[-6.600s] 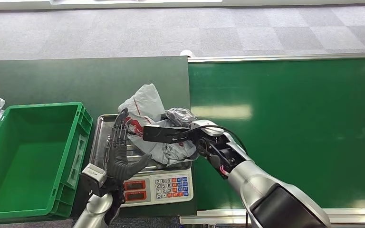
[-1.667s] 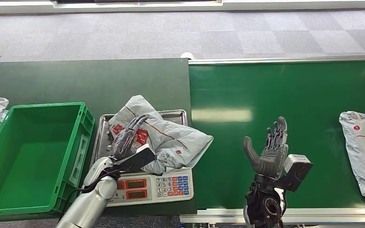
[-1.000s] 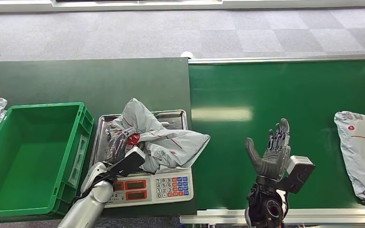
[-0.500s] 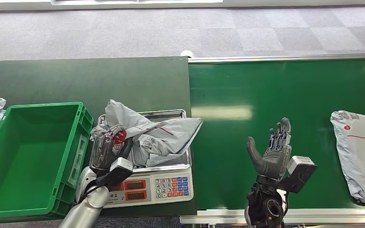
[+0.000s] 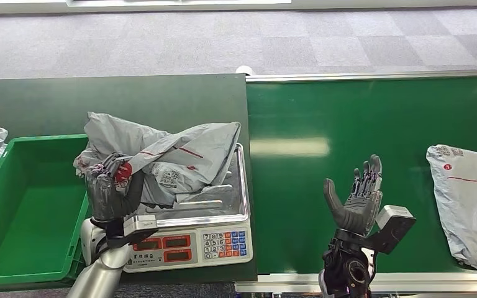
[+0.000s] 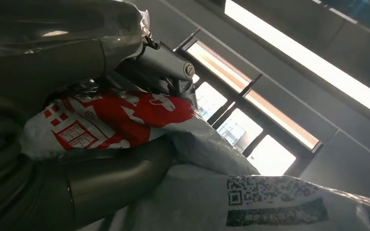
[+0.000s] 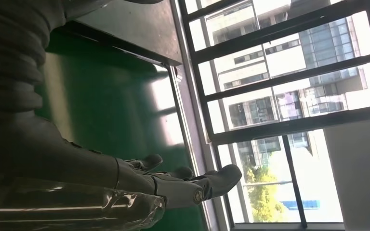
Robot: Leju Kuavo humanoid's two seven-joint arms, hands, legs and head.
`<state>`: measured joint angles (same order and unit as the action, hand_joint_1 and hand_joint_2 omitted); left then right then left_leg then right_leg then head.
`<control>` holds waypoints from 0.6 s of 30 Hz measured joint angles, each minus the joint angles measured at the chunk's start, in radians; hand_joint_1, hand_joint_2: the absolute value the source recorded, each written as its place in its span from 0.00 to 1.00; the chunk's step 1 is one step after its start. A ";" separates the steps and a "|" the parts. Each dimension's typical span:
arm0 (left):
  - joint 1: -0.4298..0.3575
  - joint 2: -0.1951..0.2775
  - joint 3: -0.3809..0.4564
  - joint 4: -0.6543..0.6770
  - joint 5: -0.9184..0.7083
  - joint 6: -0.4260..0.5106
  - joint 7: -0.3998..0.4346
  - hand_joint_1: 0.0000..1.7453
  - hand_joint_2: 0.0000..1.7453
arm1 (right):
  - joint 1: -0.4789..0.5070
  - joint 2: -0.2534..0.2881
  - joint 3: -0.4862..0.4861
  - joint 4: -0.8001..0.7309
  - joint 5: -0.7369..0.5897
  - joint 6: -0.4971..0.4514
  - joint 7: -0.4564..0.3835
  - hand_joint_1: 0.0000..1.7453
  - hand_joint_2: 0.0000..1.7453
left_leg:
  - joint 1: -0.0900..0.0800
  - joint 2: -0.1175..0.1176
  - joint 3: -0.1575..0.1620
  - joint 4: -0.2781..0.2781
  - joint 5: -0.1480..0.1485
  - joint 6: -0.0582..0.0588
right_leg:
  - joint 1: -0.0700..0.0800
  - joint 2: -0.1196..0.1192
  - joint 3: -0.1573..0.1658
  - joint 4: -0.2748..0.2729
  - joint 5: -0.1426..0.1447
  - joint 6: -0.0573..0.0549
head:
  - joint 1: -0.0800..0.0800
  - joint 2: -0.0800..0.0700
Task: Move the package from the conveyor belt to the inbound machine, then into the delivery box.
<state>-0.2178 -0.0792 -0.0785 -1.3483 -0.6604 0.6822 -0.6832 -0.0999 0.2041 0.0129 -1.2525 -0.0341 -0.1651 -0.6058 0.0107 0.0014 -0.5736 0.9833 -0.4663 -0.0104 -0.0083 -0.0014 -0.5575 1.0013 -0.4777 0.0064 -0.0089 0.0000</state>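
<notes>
- since half a second ago the grey package has lifted off the scale toward the green box.
- left robot hand grips its corner.
- right robot hand is spread, holding nothing, over the conveyor belt.

The package hangs between the scale pan and the crate, whose near wall stands in the way. Bare belt lies around the right hand; a second package blocks its far right.
</notes>
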 joint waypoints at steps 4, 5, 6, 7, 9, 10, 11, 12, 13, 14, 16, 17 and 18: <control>-0.001 -0.008 0.073 -0.035 -0.087 0.000 -0.010 1.00 1.00 | 0.002 0.000 0.000 0.001 -0.006 -0.003 -0.004 0.00 1.00 | 0.000 0.000 0.000 0.000 0.000 0.000 | 0.000 0.000 0.000 0.000 0.000 0.000 | 0.000 0.000; -0.002 -0.010 0.093 -0.044 -0.115 0.000 -0.010 1.00 1.00 | 0.003 0.000 0.000 0.000 -0.007 -0.003 -0.004 0.00 1.00 | 0.000 0.000 0.000 0.000 0.000 0.000 | 0.000 0.000 0.000 0.000 0.000 0.000 | 0.000 0.000; -0.004 -0.013 0.117 -0.053 -0.150 0.000 -0.010 1.00 1.00 | 0.005 0.000 0.000 0.000 -0.008 -0.003 -0.004 0.00 1.00 | 0.000 0.000 0.000 0.000 0.000 0.000 | 0.000 0.000 0.000 0.000 0.000 0.000 | 0.000 0.000; -0.006 -0.016 0.142 -0.063 -0.189 0.000 -0.010 1.00 1.00 | 0.007 -0.001 0.000 0.000 -0.009 -0.003 -0.004 0.00 1.00 | 0.000 0.000 0.000 0.000 0.000 0.000 | 0.000 0.000 0.000 0.000 0.000 0.000 | 0.000 0.000; -0.014 -0.020 0.200 -0.082 -0.256 0.001 -0.010 1.00 1.00 | 0.014 -0.001 -0.001 0.000 -0.010 -0.003 -0.004 0.00 1.00 | 0.000 0.001 0.000 0.000 0.000 0.000 | 0.000 0.001 -0.001 0.000 0.000 0.000 | 0.000 0.000; -0.020 -0.020 0.229 -0.089 -0.279 0.001 -0.010 1.00 1.00 | 0.018 -0.001 -0.001 -0.001 -0.010 -0.003 -0.004 0.00 1.00 | 0.000 0.001 0.000 0.000 0.000 0.000 | 0.000 0.001 -0.001 0.000 0.000 0.000 | 0.000 0.000; -0.027 -0.021 0.258 -0.094 -0.295 0.001 -0.010 1.00 1.00 | 0.022 -0.001 -0.002 -0.001 -0.011 -0.003 -0.004 0.00 1.00 | 0.000 0.002 0.000 0.000 0.000 0.000 | 0.000 0.001 -0.001 0.000 0.000 0.000 | 0.000 0.000; -0.034 -0.020 0.285 -0.097 -0.308 0.001 -0.010 1.00 1.00 | 0.025 -0.001 -0.003 -0.001 -0.011 -0.003 -0.004 0.00 1.00 | 0.000 0.002 0.000 0.000 0.000 0.000 | 0.000 0.002 -0.001 0.000 0.000 0.000 | 0.000 0.000; -0.040 -0.019 0.309 -0.100 -0.320 0.001 -0.010 1.00 1.00 | 0.027 -0.001 -0.004 -0.002 -0.011 -0.003 -0.004 0.00 1.00 | 0.000 0.002 0.000 0.000 0.000 0.000 | 0.000 0.002 -0.001 0.000 0.000 0.000 | 0.000 0.000; -0.046 -0.019 0.331 -0.102 -0.334 0.001 -0.010 1.00 1.00 | 0.028 -0.001 -0.004 -0.002 -0.010 -0.003 -0.004 0.00 1.00 | 0.000 0.002 0.000 0.000 0.000 0.000 | 0.000 0.002 -0.001 0.000 0.000 0.000 | 0.000 0.000; -0.057 -0.018 0.373 -0.104 -0.380 0.001 0.001 1.00 1.00 | 0.031 -0.001 -0.005 -0.004 -0.009 -0.003 -0.002 0.00 1.00 | 0.000 0.002 0.000 0.000 0.000 0.000 | 0.000 0.001 -0.001 0.000 0.000 0.000 | 0.000 0.000; -0.062 -0.017 0.395 -0.103 -0.417 0.001 0.018 1.00 1.00 | 0.034 -0.001 -0.006 -0.007 -0.008 -0.003 -0.001 0.00 1.00 | 0.000 0.002 0.000 0.000 0.000 0.000 | 0.000 0.002 -0.001 0.000 0.000 0.000 | 0.000 0.000; -0.066 -0.015 0.416 -0.101 -0.458 0.001 0.046 1.00 1.00 | 0.038 -0.001 -0.006 -0.011 -0.006 -0.003 0.001 0.00 1.00 | 0.000 0.002 0.000 0.000 0.000 0.000 | 0.000 0.002 -0.001 0.000 0.000 0.000 | 0.000 0.000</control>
<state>-0.2838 -0.0939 0.3373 -1.4491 -1.1180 0.6828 -0.6376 -0.0615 0.2029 0.0066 -1.2638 -0.0400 -0.1679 -0.6051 0.0110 0.0034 -0.5736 0.9832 -0.4663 -0.0106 -0.0079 0.0003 -0.5584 1.0014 -0.4779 0.0061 -0.0089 0.0000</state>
